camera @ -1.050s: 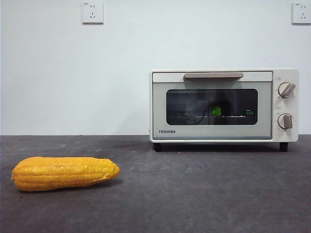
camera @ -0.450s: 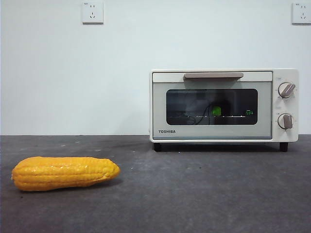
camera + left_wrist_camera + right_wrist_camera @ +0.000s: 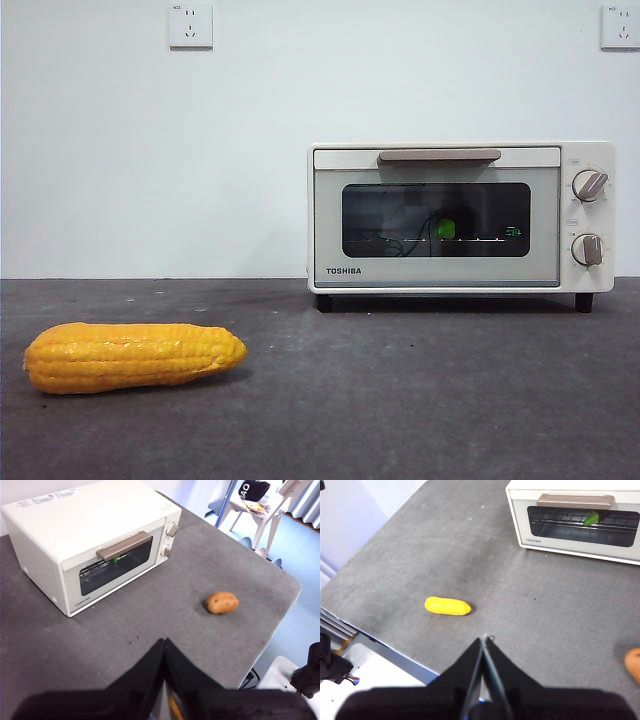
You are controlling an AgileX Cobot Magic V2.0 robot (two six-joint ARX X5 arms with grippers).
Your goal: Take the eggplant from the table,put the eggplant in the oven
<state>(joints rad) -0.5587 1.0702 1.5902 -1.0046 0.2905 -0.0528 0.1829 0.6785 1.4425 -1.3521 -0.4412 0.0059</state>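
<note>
The dark grey table [image 3: 420, 400] carries a closed oven [image 3: 460, 215] far right, the eggplant [image 3: 446, 229] inside it. My left end effector [image 3: 164, 645] and right end effector [image 3: 484, 641] hover, jaws together. Corn [image 3: 133, 356] lies near left.

Eggplant [image 3: 446, 229] inside oven [image 3: 460, 217] (door shut)

A plain white wall [image 3: 150, 150] carries two white sockets [image 3: 190, 25] up high, while off to one side a white chair [image 3: 260, 510] stands on a pale blue floor [image 3: 300, 545].
</note>
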